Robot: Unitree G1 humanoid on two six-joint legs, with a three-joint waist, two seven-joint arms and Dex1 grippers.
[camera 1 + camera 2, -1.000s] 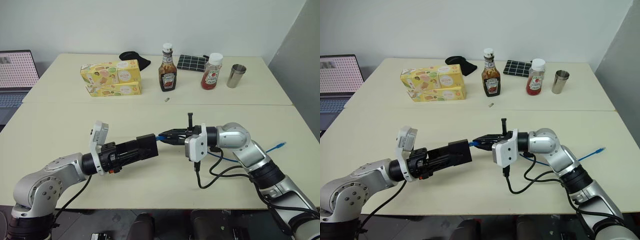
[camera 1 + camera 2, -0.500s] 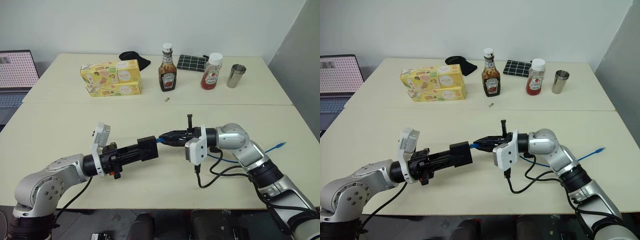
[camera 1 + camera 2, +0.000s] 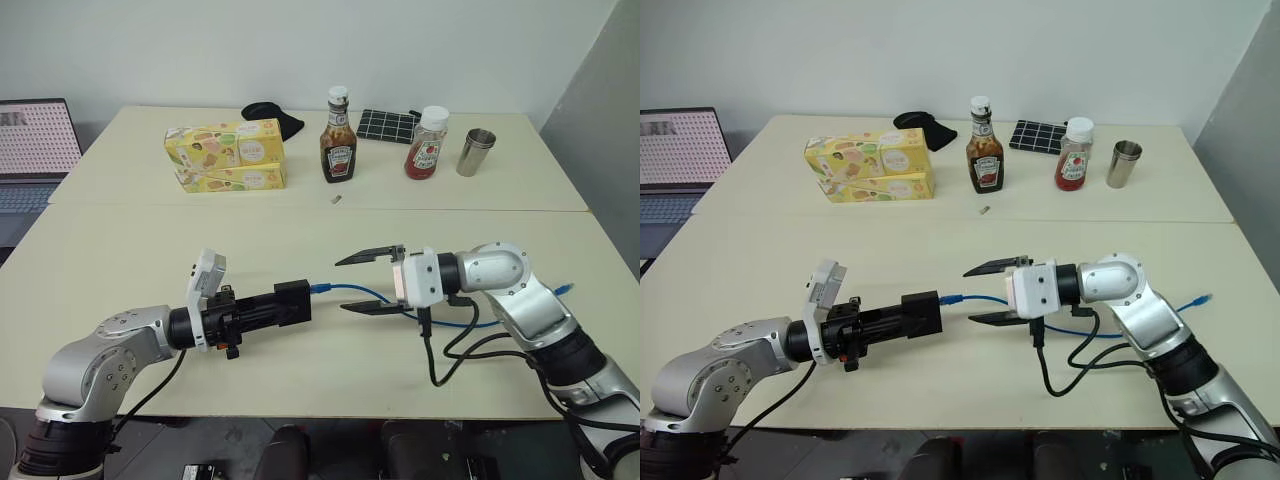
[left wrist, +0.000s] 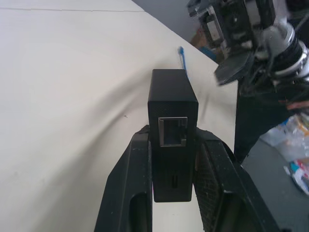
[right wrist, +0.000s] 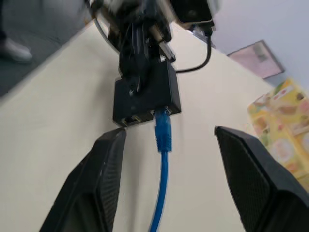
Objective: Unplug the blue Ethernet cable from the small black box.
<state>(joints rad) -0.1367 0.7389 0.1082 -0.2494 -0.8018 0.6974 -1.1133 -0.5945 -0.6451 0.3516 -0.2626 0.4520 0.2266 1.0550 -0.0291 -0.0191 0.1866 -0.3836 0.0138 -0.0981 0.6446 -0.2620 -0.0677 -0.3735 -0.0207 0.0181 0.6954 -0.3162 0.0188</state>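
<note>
My left gripper (image 3: 278, 306) is shut on the small black box (image 3: 293, 302), holding it just above the table; in the left wrist view the box (image 4: 172, 103) sits clamped between both fingers (image 4: 134, 182) with an empty port facing the camera. The blue Ethernet cable (image 3: 360, 292) runs from the box's right side across to my right arm, and its far plug (image 3: 565, 289) lies on the table. In the right wrist view its near plug (image 5: 162, 129) sits at the box (image 5: 145, 94). My right gripper (image 3: 366, 282) stands open around the cable without touching it.
At the back of the table stand two stacked yellow cartons (image 3: 226, 155), two sauce bottles (image 3: 338, 148) (image 3: 424, 144), a metal cup (image 3: 472, 152), a black grid pad (image 3: 386, 125) and a black cloth (image 3: 272, 115). A laptop (image 3: 35, 150) sits far left. Black robot cables (image 3: 445, 350) loop under my right wrist.
My right gripper has let go of the cable's plug end, opened partway, rolled and drawn back to the right. The left gripper still grips the box, slightly lower.
</note>
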